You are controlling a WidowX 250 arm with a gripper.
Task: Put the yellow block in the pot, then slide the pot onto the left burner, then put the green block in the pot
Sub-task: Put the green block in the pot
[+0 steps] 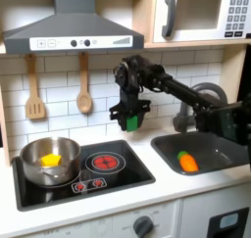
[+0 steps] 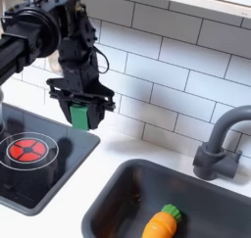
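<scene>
In the first exterior view, the black gripper (image 1: 130, 116) hangs in the air in front of the white tiled wall, its jaws pinching the small dark green plastic block (image 1: 130, 121) between them. The shiny round silver steel pot (image 1: 49, 160) sits on the burner at the first exterior view's left end of the glossy black stovetop (image 1: 125, 176), with the small bright yellow plastic block (image 1: 51, 161) lying inside it. The burner of red concentric rings (image 1: 106, 163) beside the pot is bare. The pot lies down and toward the first exterior view's left of the gripper, past that bare burner, so I judge the coming carry must run leftward and then lower.

In the second exterior view, the gripper (image 2: 80, 107) holds the green block (image 2: 78, 115) with its lower end showing below the jaws, clear of the counter. A red-ringed burner (image 2: 25, 149) lies below and toward the second exterior view's left. An orange carrot-like toy (image 2: 160, 223) rests in the dark sink (image 2: 118, 198), well apart from the gripper. How square the block sits in the jaws is hard to tell here.
</scene>
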